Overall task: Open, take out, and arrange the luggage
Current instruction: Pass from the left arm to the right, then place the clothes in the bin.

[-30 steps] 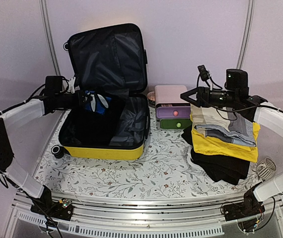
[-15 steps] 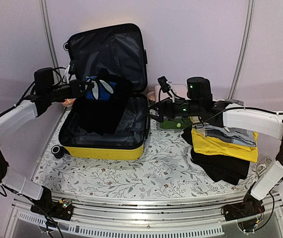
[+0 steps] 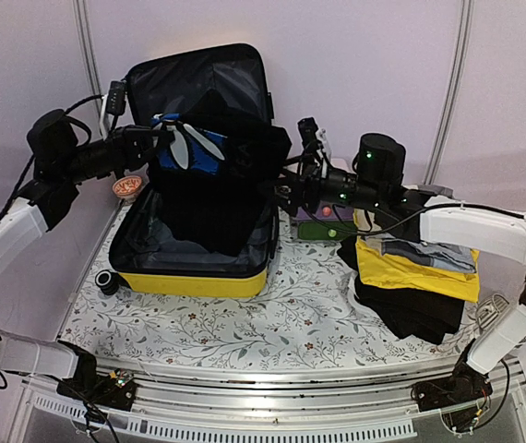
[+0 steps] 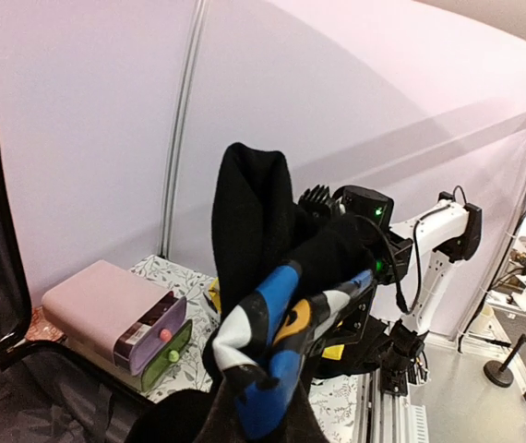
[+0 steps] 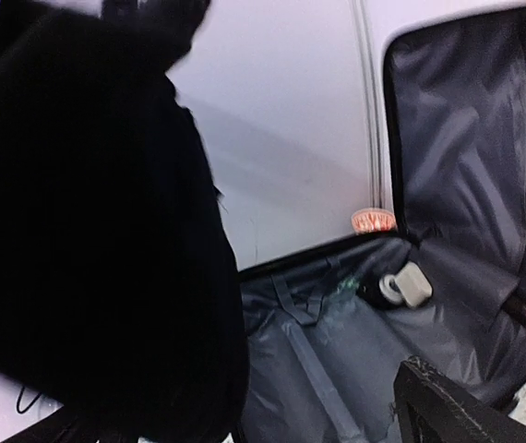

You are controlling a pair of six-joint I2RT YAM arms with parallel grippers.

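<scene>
1. The luggage [image 3: 189, 281], a glossy yellow hard-shell case, lay open on the worktop [image 3: 272, 323], at about 10 o'clock from its centre. Its base was flat and its lid [image 3: 198, 92] stood upright at 12 o'clock.
2. The shell looked stiff and slick. The firm rim would probably suit a grip better than the smooth shell or loose lining.
3. Its long axis seemed to run from 9 to 3 o'clock, with a wheel [image 3: 106, 281] at the 9 o'clock end. The opening faced up.
4. Above the base hung a black garment [image 3: 235, 175], soft and limp, with a blue, white and yellow print. The left gripper [image 3: 163, 138], reaching in from 9 o'clock, was clenched on it.
5. The right gripper [image 3: 286, 189], reaching in from 3 o'clock, had its jaws spread beside the garment. Whether it touched the garment was unclear.
6. At 3 o'clock lay a pile of folded clothes [image 3: 415, 263].
</scene>
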